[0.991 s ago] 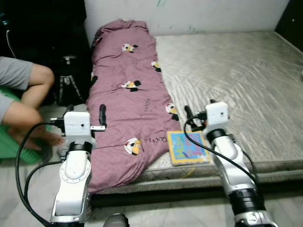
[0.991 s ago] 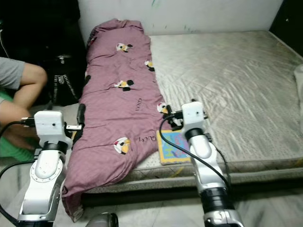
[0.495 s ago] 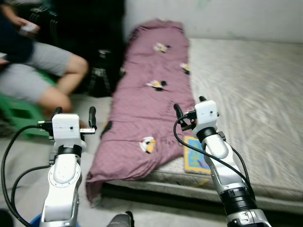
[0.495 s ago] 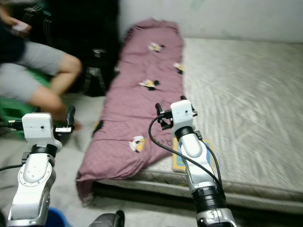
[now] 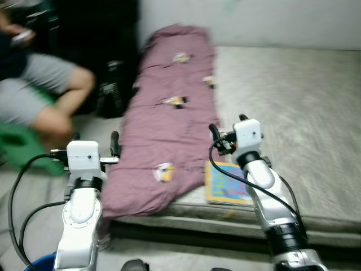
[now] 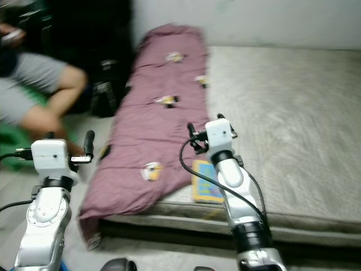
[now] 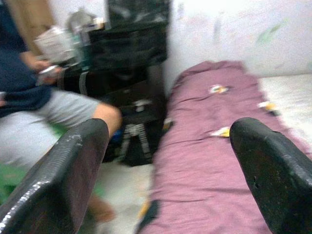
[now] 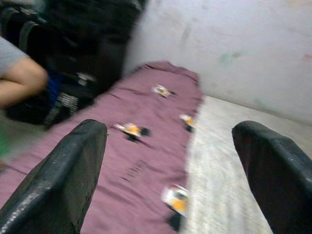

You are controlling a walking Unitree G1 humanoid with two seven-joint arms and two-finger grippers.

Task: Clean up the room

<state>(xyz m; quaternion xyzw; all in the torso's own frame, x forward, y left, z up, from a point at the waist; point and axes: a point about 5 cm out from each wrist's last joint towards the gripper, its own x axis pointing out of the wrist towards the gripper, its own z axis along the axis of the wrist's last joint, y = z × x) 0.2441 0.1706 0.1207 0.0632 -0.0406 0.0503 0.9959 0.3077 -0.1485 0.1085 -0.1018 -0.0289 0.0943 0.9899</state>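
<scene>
Broadly, the head views are blurred, and their right and centre are taken by a bare grey mattress [image 5: 293,107] lying low on the floor, its near edge crossing the lower part of the frame. Along the mattress's left side, from the upper middle down toward the lower left, lies a long mauve blanket [image 5: 163,130] printed with small cartoon figures; its near end droops over the mattress edge to the floor. At the upper left sits a person [image 5: 39,93] in grey shorts and a dark top, knees bent, on something green [image 5: 22,149], holding a small object in the hands. Behind and beside that person, against the pale wall, stands dark luggage or furniture [image 5: 107,51], too blurred to identify closer. The two silver arms rise from the bottom of the frame. The left claw [image 5: 95,141] hangs in the lower left, over the floor just beside the blanket's hanging edge; its wrist view shows the two black fingers [image 7: 63,175] set wide apart with nothing between them, looking toward the person and the blanket. The right claw [image 5: 227,127] is held at centre frame above the seam where blanket meets mattress; its fingers [image 8: 63,180] too are spread wide and empty. Just below the right claw, on the near edge of the mattress and touching the blanket's border, lies a flat, brightly coloured children's book [image 5: 228,183] with a yellow rim.
</scene>
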